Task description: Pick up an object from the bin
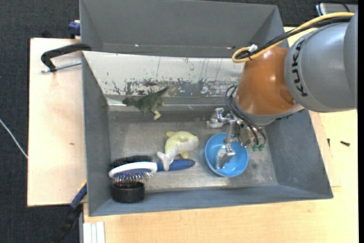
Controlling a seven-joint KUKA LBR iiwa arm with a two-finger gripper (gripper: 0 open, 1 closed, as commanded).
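Observation:
My gripper [228, 152] hangs under the orange wrist cover at the right of the bin, its metal tip reaching down into a small blue bowl [236, 167] on the bin floor. Left of the bowl lies a pale yellow and white toy animal [179, 144]. It rests against the blue handle of a hairbrush [181, 165], whose white head points left.
A green toy dinosaur [148, 102] stands at the back wall, left of centre. A black round object [127, 190] lies under the brush head in the front left corner. The arm covers the bin's right back part.

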